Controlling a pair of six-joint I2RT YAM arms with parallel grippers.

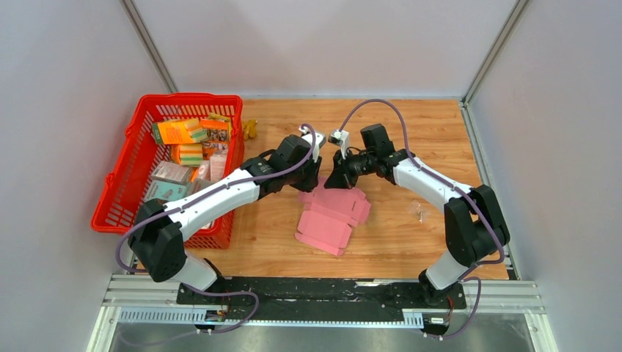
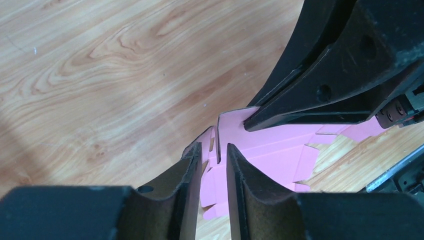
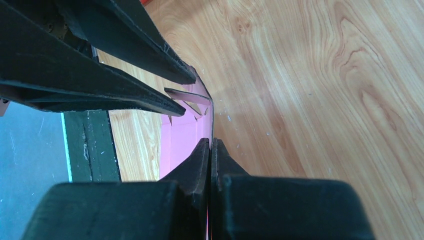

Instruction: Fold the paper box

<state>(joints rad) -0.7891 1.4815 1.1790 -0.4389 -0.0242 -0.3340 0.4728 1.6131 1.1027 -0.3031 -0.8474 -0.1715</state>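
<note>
Jaws of right gripper (image 3: 210, 142) pressed flat together on a thin upright edge of the paper box (image 3: 185, 135): clamped on it. Just ahead of these tips, left gripper (image 2: 214, 147) with jaws apart by a narrow gap, a pink flap standing inside the gap. Not pinched yet, as far as visible. Both grippers almost tip to tip, at the same raised corner of the card.

Below and behind the grippers, toward the arm bases, rest of the pink cut-out lying flat on the table (image 1: 411, 132), panels and small tabs spread out. Judged as early in the fold: only one wall lifted, no closed corner, no box shape. Left to do, probably: raising of the other walls, tucking of tabs, closing of the lid.

Both arms stretched forward and bent inward, forearms meeting over the far end of the card, wrists tilted down. Well apart, at the outer side of the left arm, red basket (image 1: 128, 183).
</note>
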